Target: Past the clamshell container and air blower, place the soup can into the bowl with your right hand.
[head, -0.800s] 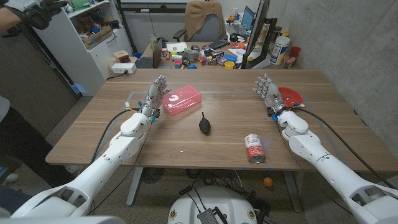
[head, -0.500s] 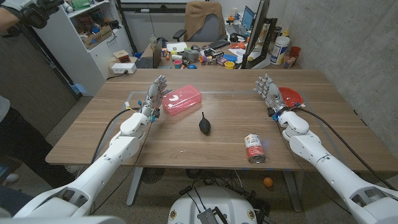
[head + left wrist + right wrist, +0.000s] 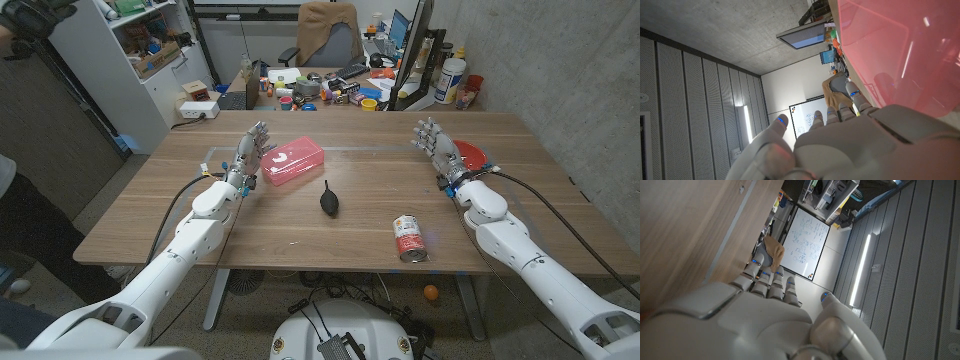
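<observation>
The soup can, red and white with a grey lid, lies on its side near the table's front edge, right of centre. The red bowl sits at the far right, partly behind my right hand. That hand points level and forward with fingers spread and holds nothing, well beyond the can. My left hand is open, fingers pointing level and forward, just left of the pink clamshell container, which looms close in the left wrist view. The black air blower lies mid-table between container and can.
A cluttered desk with a chair and monitors stands behind the table. A shelf unit is at the back left. A person's sleeve shows at the top left corner. Cables trail from both arms across the wood.
My right hand and forearm have shifted slightly to the right, covering more of the red bowl. The left hand, can, blower and container are unmoved.
</observation>
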